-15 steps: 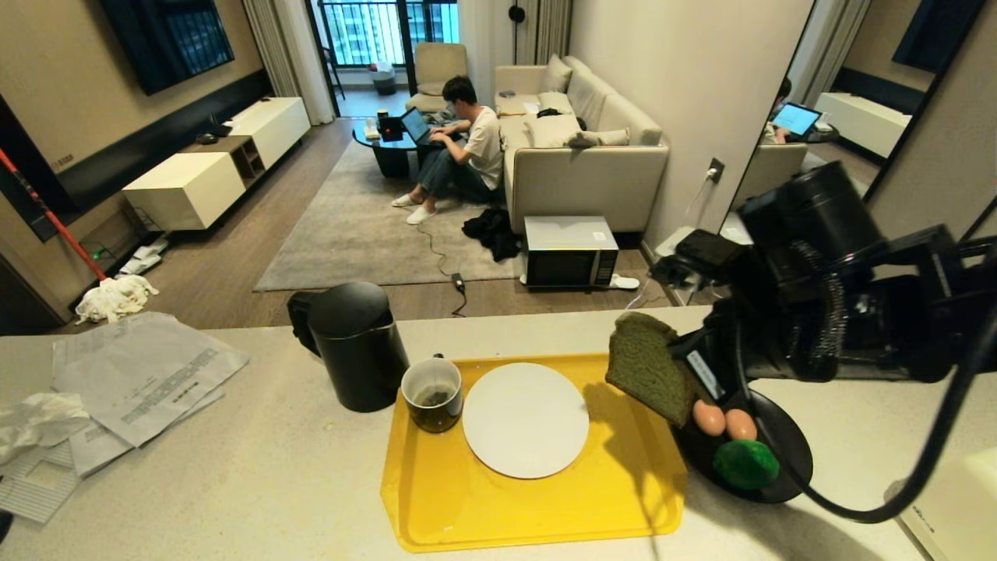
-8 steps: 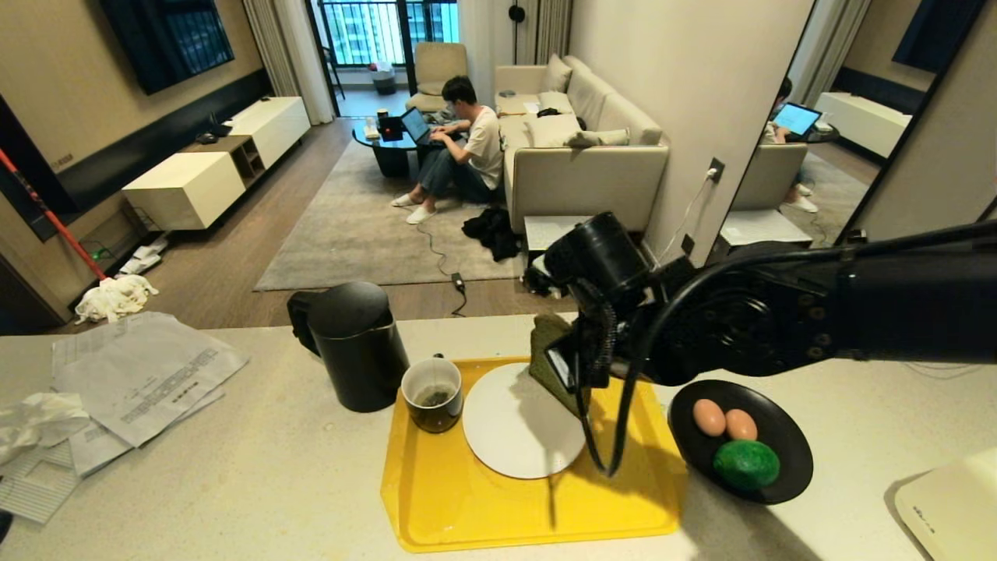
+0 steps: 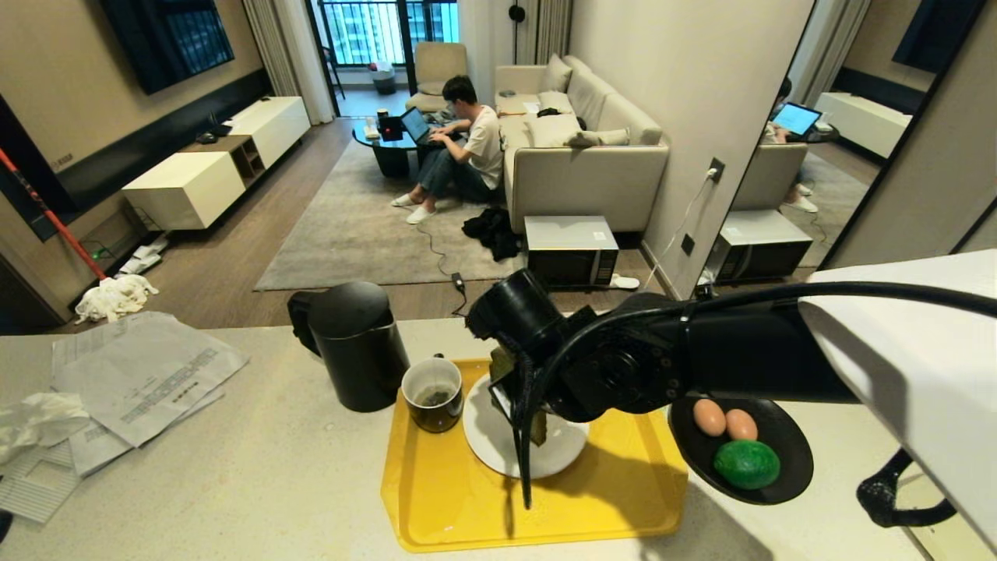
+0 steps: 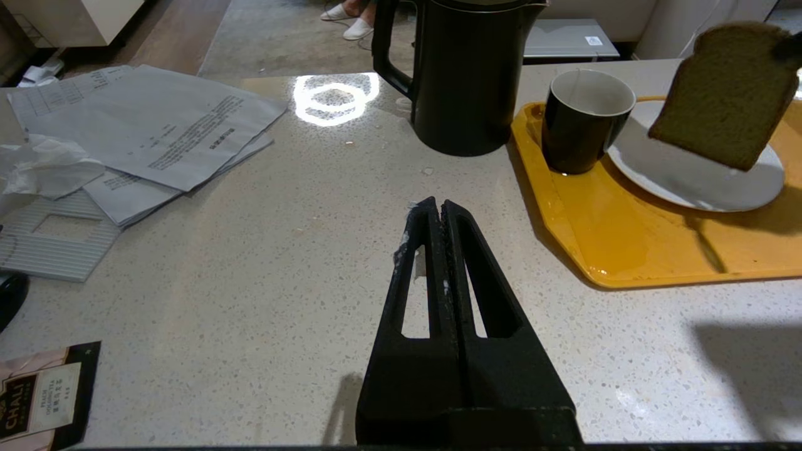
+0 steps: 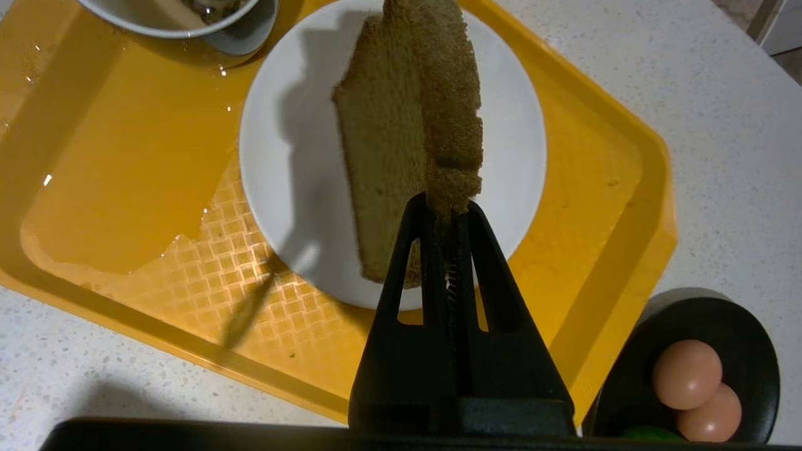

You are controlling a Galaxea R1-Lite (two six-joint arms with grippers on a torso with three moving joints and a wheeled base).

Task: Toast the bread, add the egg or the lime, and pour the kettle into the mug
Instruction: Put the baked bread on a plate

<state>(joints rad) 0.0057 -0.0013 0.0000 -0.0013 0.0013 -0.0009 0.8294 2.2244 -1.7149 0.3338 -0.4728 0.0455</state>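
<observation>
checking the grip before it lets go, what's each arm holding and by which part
The right gripper pinches the bread by one edge, above the white plate. The left gripper holds nothing.

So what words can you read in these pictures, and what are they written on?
"CHALI": on the packet at the counter's edge, left wrist view. The small lines under it are too small to read.
Printed papers beside the kettle: text is there but too small to read.
Sticker on the microwave on the floor: too small to read.
Nothing is written on the mug, plate or tray.
</observation>
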